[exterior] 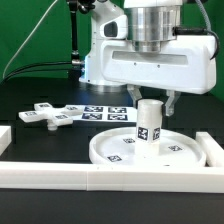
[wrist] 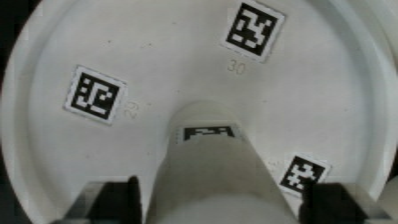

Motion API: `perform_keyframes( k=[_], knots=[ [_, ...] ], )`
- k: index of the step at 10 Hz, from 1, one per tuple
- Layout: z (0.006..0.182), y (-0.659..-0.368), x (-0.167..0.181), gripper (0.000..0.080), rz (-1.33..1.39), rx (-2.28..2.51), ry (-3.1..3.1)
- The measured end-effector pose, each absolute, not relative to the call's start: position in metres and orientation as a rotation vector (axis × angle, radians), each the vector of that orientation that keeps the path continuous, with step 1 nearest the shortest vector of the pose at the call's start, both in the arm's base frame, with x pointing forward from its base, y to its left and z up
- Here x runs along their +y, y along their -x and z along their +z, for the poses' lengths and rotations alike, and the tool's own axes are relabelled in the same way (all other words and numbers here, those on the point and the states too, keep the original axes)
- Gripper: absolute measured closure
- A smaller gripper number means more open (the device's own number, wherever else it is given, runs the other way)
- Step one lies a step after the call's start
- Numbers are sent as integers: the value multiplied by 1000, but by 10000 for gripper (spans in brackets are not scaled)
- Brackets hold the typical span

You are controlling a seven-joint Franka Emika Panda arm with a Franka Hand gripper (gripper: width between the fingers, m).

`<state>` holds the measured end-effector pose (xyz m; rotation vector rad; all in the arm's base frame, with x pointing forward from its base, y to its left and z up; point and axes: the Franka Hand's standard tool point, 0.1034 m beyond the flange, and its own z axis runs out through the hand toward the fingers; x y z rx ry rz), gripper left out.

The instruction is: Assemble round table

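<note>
The large round disc (exterior: 108, 152) lies flat on the black table. The short cylinder post (exterior: 150, 122) stands upright on it, at about its middle. My gripper (exterior: 152, 103) hangs straight above the post with a finger on each side of its top. In the wrist view the post (wrist: 222, 165) runs up between the two dark fingers (wrist: 121, 202), and my gripper (wrist: 226, 205) is closed on the post. The disc's tagged floor (wrist: 160, 60) fills the wrist view. The four-armed cross piece (exterior: 47, 115) lies on the table at the exterior view's left.
The marker board (exterior: 105, 112) lies behind the disc. A long white rail (exterior: 60, 178) runs along the front and another (exterior: 213, 150) stands at the exterior view's right of the disc. A short white piece (exterior: 4, 135) is at the left edge.
</note>
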<state>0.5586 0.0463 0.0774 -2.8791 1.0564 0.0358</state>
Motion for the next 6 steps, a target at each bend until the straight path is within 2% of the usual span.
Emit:
perform_keyframes(
  k=[1, 2, 6],
  knots=[
    [78, -559, 49, 232, 27, 982, 2910],
    [77, -559, 50, 167, 21, 904, 2935],
    [77, -559, 50, 150, 5, 431, 3038]
  ],
)
